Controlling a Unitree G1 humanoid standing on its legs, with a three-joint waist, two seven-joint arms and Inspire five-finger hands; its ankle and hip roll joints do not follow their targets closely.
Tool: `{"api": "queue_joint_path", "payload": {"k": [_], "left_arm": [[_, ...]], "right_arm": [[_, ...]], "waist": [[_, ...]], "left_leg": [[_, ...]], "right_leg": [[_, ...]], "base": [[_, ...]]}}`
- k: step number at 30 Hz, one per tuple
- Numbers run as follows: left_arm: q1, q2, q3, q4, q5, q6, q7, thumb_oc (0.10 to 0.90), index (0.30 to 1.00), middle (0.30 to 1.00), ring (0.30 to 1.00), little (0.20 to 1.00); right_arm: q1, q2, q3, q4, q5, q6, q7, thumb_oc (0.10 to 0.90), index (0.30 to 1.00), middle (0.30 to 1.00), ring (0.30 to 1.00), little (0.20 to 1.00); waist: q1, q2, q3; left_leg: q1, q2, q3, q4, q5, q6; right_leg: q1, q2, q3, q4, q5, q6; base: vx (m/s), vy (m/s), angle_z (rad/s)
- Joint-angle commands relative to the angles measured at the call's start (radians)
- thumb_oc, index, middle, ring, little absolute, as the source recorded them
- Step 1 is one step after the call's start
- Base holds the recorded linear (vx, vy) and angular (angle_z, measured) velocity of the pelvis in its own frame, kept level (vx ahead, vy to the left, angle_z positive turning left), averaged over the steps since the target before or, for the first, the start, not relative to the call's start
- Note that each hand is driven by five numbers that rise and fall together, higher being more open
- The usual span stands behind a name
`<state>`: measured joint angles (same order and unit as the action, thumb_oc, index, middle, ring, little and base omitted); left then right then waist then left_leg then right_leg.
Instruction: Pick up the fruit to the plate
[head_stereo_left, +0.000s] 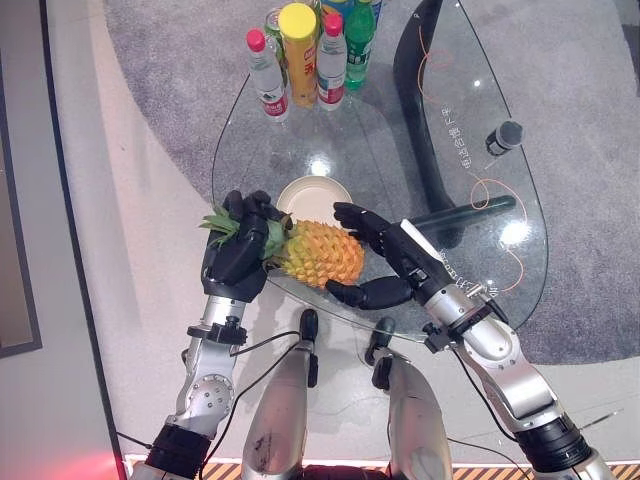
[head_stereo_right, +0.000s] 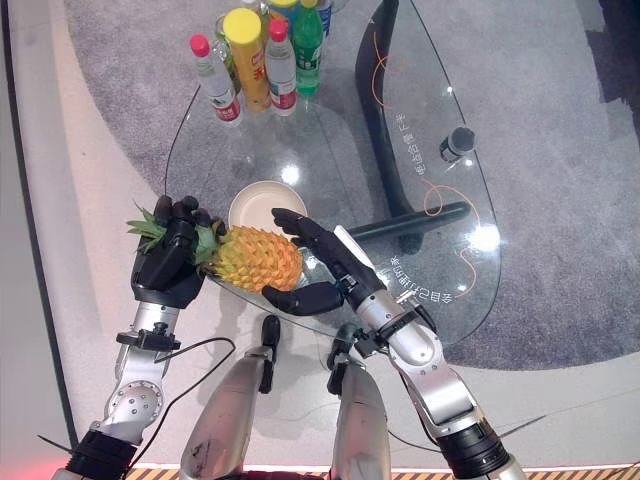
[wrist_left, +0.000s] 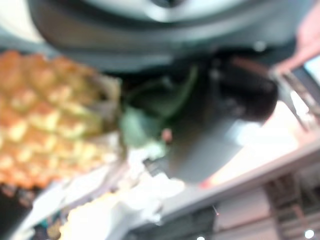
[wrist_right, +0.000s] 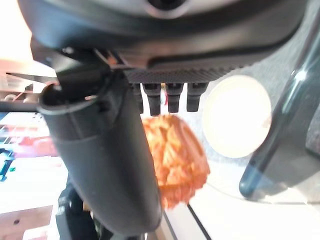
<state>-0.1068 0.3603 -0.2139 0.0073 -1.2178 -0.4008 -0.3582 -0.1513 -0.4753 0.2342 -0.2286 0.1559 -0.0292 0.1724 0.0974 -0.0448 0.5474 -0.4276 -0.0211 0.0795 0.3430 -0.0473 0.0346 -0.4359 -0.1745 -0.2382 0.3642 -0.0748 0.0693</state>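
An orange pineapple (head_stereo_left: 320, 252) with a green leafy crown is held sideways over the near edge of the glass table (head_stereo_left: 400, 140). It is clear of the glass. My left hand (head_stereo_left: 238, 255) is curled round the crown. At the fruit's other end is my right hand (head_stereo_left: 395, 250), fingers straight over the top and thumb below. The round cream plate (head_stereo_left: 315, 192) sits just beyond the pineapple, bare. In the right wrist view the pineapple (wrist_right: 175, 155) shows past the fingers, beside the plate (wrist_right: 235, 115).
Several bottles (head_stereo_left: 300, 50) stand together at the table's far edge. A small black cylinder (head_stereo_left: 505, 135) sits at the right, with a thin orange cord (head_stereo_left: 480, 190) looping across the glass. A dark table leg (head_stereo_left: 420, 90) shows under the top.
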Motion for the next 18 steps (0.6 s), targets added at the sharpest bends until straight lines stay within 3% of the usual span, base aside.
{"api": "queue_joint_path", "payload": {"k": [1,10,14,18], "left_arm": [[0.003,0.004,0.147,-0.241,0.072,-0.202,0.019,0.100,0.300,0.300,0.300,0.200],[-0.051,0.005,0.180,-0.221,0.230,-0.347,0.188,0.100,0.300,0.300,0.300,0.200],[-0.081,0.016,0.177,-0.217,0.312,-0.363,0.268,0.100,0.300,0.300,0.300,0.200],[-0.126,0.040,0.173,-0.194,0.478,-0.383,0.424,0.100,0.300,0.300,0.300,0.200]], "right_arm": [[-0.007,-0.065,-0.151,-0.106,-0.011,-0.051,-0.047,0.800,0.900,0.900,0.900,0.900],[-0.015,-0.060,-0.095,-0.067,0.011,-0.003,-0.038,0.800,0.900,0.900,0.900,0.900],[-0.023,-0.063,-0.076,-0.054,0.026,0.013,-0.032,0.800,0.900,0.900,0.900,0.900],[-0.042,-0.061,-0.041,-0.037,0.078,0.044,-0.017,0.800,0.900,0.900,0.900,0.900]], "waist": [[-0.011,0.017,-0.027],[-0.013,0.016,-0.027],[-0.016,0.013,-0.027],[-0.020,0.010,-0.027]], "left_leg": [[0.032,-0.071,0.019,0.028,-0.093,0.051],[0.017,-0.068,0.021,0.046,-0.097,0.042],[0.014,-0.065,0.022,0.054,-0.098,0.040],[0.003,-0.059,0.026,0.066,-0.099,0.036]], "right_leg": [[0.000,0.054,-0.001,0.093,0.047,0.059],[-0.014,0.053,0.003,0.106,0.030,0.054],[-0.017,0.053,0.004,0.113,0.025,0.052],[-0.029,0.053,0.004,0.123,0.019,0.051]], "base": [[0.00,0.000,0.00],[0.00,0.000,0.00],[0.01,0.001,0.00],[0.01,0.003,-0.07]]}}
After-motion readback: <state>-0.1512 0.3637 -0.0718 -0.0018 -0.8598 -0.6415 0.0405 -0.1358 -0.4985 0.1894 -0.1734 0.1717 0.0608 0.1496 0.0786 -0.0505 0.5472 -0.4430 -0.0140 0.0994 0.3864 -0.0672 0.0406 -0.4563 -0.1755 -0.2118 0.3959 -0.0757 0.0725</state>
